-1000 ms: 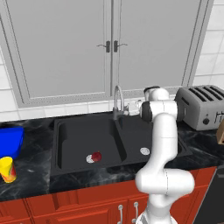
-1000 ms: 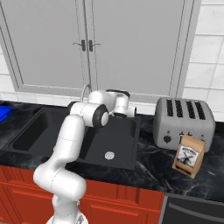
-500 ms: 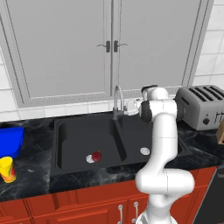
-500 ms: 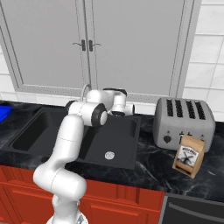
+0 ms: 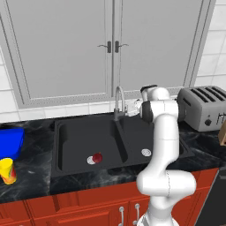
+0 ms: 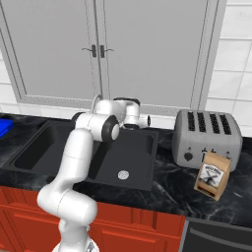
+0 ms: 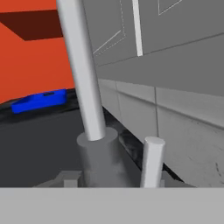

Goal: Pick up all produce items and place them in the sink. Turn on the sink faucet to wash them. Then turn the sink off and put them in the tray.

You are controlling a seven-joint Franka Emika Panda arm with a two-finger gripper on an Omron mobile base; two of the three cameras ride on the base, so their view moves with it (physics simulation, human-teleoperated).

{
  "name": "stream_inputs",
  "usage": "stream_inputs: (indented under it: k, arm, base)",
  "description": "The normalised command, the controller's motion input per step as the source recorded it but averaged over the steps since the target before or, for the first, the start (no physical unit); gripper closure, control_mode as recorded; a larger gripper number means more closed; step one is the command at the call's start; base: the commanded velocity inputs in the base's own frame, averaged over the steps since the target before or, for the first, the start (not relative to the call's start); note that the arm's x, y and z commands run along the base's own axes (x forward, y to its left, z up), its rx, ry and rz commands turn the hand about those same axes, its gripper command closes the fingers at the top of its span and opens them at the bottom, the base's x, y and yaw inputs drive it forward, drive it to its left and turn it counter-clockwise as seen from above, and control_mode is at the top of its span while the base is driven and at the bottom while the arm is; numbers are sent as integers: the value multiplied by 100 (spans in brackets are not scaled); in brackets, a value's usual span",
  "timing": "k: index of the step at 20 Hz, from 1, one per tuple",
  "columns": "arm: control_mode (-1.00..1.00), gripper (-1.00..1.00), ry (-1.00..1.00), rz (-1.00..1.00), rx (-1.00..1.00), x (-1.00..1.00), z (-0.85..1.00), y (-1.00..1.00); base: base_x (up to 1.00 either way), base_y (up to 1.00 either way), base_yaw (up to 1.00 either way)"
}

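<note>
fruit (image 5: 97,157) sits in the left basin of the sink (image 5: 75,165) by the drain. gripper (image 5: 133,107) is right at the faucet (image 5: 118,102) lever (image 7: 151,162); can't tell if its jaws are parted or clamped. looks like the faucet step; next move depends on the lever.

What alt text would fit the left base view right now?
The white arm reaches its gripper to the sink faucet behind the black double sink. A dark-red fruit lies in the left basin; a blue tray sits far left.
</note>
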Motion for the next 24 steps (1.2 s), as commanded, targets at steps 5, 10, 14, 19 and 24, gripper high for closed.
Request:
stream_inputs:
  k: [5,10,14,19,24]
  arm:
    - [-100,-100,-7,0,0,0,31,-1]
    - [-100,-100,-3,1,0,0,32,-12]
    - [-100,-100,-1,1,0,0,28,-17]
    - [-100,-100,-1,1,0,0,27,-24]
    - [-100,-100,-2,1,0,-2,25,-27]
  base:
    - [0,0,0]
    - [0,0,0]
    - [0,0,0]
    - [0,0,0]
    - [0,0,0]
